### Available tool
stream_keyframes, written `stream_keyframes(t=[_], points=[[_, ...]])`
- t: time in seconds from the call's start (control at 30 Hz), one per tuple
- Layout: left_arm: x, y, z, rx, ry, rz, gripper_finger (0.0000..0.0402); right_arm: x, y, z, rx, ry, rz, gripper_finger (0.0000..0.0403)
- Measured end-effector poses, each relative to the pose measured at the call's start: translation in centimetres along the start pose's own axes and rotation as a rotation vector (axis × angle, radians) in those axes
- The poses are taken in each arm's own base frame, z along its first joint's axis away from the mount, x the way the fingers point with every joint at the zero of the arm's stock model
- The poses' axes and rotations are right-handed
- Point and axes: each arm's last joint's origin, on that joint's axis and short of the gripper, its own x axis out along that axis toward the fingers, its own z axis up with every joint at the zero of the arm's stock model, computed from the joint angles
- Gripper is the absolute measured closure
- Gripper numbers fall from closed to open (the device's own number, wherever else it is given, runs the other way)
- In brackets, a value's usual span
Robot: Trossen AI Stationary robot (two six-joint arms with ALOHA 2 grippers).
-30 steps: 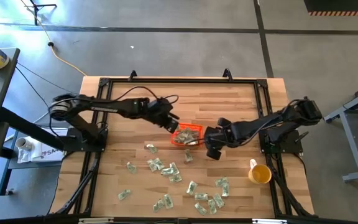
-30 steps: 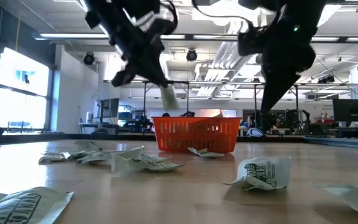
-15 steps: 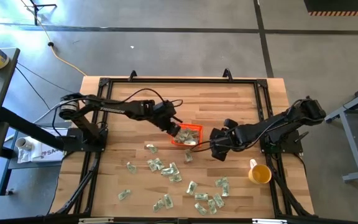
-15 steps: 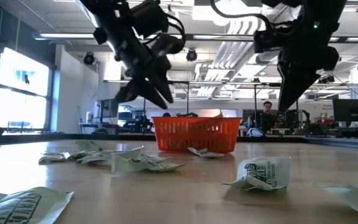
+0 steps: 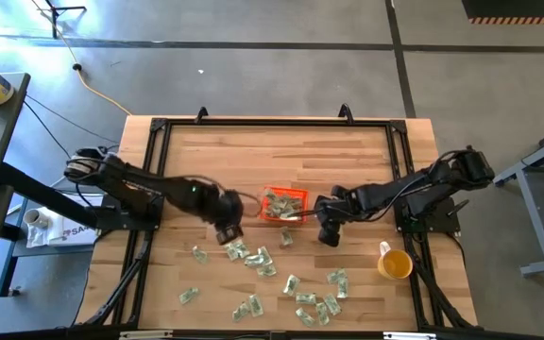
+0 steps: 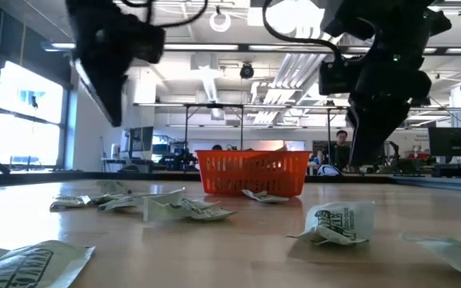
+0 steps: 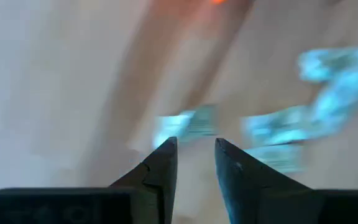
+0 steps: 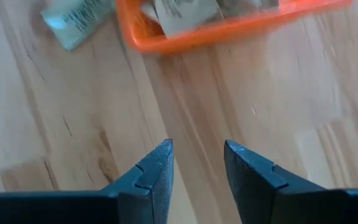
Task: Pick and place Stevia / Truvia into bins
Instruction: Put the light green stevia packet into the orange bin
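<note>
Nearest us on the wooden tabletop (image 5: 348, 161) we see the Stevia sachets (image 5: 253, 255) scattered loose across the front half, pale green and white, some in a cluster at the front right and one crumpled packet (image 6: 341, 222) lying close to the low camera. A yellow cup (image 5: 395, 263) stands to the right of them, near the right edge. Farther in, our left end effector (image 5: 227, 232) hangs just above the sachets at the left of the scatter, its two dark fingers (image 7: 160, 171) parted by a narrow gap with nothing between them. Our right end effector (image 5: 328, 232) sits over bare wood just beside the orange basket (image 5: 268, 215), on its right, fingers (image 8: 157, 171) likewise apart and empty. The basket rests near the middle of the tabletop between the two arms and already holds several sachets, while one more lies on the wood right by its front wall.
</note>
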Motion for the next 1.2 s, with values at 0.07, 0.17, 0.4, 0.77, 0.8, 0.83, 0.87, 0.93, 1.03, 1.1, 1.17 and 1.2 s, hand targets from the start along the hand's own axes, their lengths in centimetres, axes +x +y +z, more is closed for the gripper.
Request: stream_keyframes(t=[0.07, 0.17, 0.4, 0.77, 0.8, 0.83, 0.87, 0.93, 1.03, 1.1, 1.17, 1.2], points=[[0.1, -0.5, -0.7, 0.095, -0.056, 0.090, 0.0246, 0.0, -0.1, 0.4, -0.002, -0.022, 0.016, 0.0270], [0.8, -0.8, -1.5, 0.143, -0.080, 0.103, 0.0224, 0.1, -0.4, 0.7, 0.017, -0.026, 0.040, 0.0270], [3.0, -0.7, -2.6, 0.189, -0.060, 0.004, 0.0173, 0.1, -0.6, 0.9, 0.041, -0.014, 0.073, 0.0270], [5.1, -0.4, -3.8, 0.226, -0.087, -0.063, 0.0174, 0.1, -0.6, 0.8, 0.032, -0.014, 0.070, 0.0270], [5.2, -0.4, -3.9, 0.232, -0.092, -0.065, 0.0175, 0.1, -0.6, 0.8, 0.029, -0.014, 0.070, 0.0270], [5.3, -0.4, -3.9, 0.240, -0.096, -0.067, 0.0177, 0.1, -0.6, 0.8, 0.022, -0.015, 0.069, 0.0270], [5.4, -0.3, -4.0, 0.249, -0.099, -0.068, 0.0178, 0.1, -0.6, 0.8, 0.016, -0.016, 0.066, 0.0270], [5.6, -0.2, -3.9, 0.260, -0.117, -0.075, 0.0180, 0.1, -0.6, 0.8, 0.012, -0.019, 0.058, 0.0270], [6.4, 0.5, -3.4, 0.244, -0.123, -0.069, 0.0181, 0.1, -0.6, 0.9, 0.008, -0.022, 0.052, 0.0270], [6.9, 1.3, -2.9, 0.223, -0.111, -0.051, 0.0181, 0.1, -0.6, 0.8, 0.008, -0.021, 0.051, 0.0270], [7.4, 1.8, -2.3, 0.209, -0.110, -0.069, 0.0181, 0.1, -0.6, 0.8, 0.009, -0.020, 0.051, 0.0270], [7.5, 2.2, -2.1, 0.204, -0.096, -0.083, 0.0181, 0.1, -0.6, 0.8, 0.010, -0.017, 0.052, 0.0270]])
